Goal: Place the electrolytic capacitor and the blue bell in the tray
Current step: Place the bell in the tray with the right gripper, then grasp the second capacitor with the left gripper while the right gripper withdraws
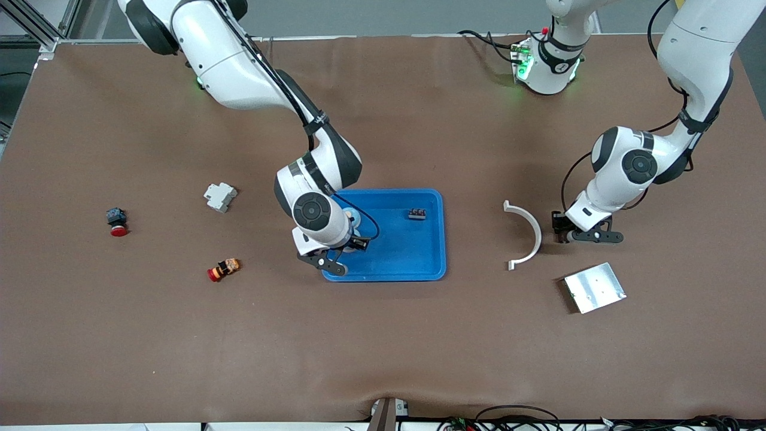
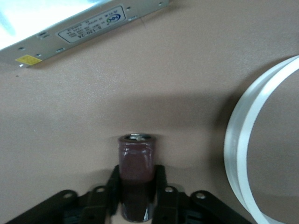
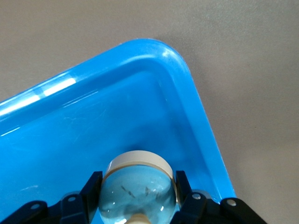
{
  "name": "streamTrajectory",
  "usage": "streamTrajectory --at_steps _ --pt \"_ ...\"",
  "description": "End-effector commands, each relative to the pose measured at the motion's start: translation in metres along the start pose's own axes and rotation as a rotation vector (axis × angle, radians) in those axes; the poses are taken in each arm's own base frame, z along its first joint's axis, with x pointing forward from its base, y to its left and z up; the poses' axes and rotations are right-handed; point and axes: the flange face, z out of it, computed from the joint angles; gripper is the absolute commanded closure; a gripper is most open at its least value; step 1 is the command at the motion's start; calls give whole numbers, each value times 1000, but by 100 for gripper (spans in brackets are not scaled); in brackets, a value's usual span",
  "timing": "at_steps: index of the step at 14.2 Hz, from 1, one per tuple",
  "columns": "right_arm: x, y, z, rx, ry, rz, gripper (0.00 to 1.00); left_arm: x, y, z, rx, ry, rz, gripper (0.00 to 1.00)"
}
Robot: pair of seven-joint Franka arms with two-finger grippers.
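From the front view, the right arm comes in from its base and bends down so the right gripper (image 1: 340, 256) sits low over the blue tray (image 1: 413, 257), at the tray's end toward the right arm's side, with a bit of the blue bell (image 1: 350, 216) peeking out beside the wrist. There's also a small dark part (image 1: 417, 214) already lying in the tray, farther from the camera. The left arm is folded down too, its left gripper (image 1: 562, 234) low at the table between a white curved piece (image 1: 529, 235) and a silver metal plate (image 1: 595, 287). Off toward the right arm's end of the table sit a white block (image 1: 219, 196), a red-capped button (image 1: 117, 222) and an orange-and-red part (image 1: 224, 269). Left wrist view: the fingers (image 2: 113, 186) are clamped on a dark brown electrolytic capacitor (image 2: 136, 175), lying on its side on the brown mat, so it's not in the tray yet. Right wrist view: the fingers (image 3: 91, 189) are closed snug on the bell's shiny dome, right above the tray floor near a rounded corner.
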Motion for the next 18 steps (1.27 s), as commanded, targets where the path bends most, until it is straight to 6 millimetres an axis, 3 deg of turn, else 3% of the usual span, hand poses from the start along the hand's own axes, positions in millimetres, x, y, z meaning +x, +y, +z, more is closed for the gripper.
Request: streamTrajectory --at_steps 1,3,5,8,11,15,18 --pt "2 -5 -1 -2 12 11 10 -1 5 -5 8 14 0 100" --pt "2 -5 -2 -1 13 10 0 5 5 -17 15 36 -56 100" --pt "5 -4 -6 3 16 13 0 14 2 -29 39 25 -188 100" --pt "13 1 -18 7 22 12 0 39 26 -60 79 -21 -325 100" --pt "27 16 -42 -28 47 -17 0 65 64 -94 76 -33 -585 100" --pt "76 80 -108 -87 -11 -115 0 90 110 -129 -52 -24 -855 100" --pt "116 149 -168 -87 -52 -141 0 98 163 -139 -121 -53 -1033 100"
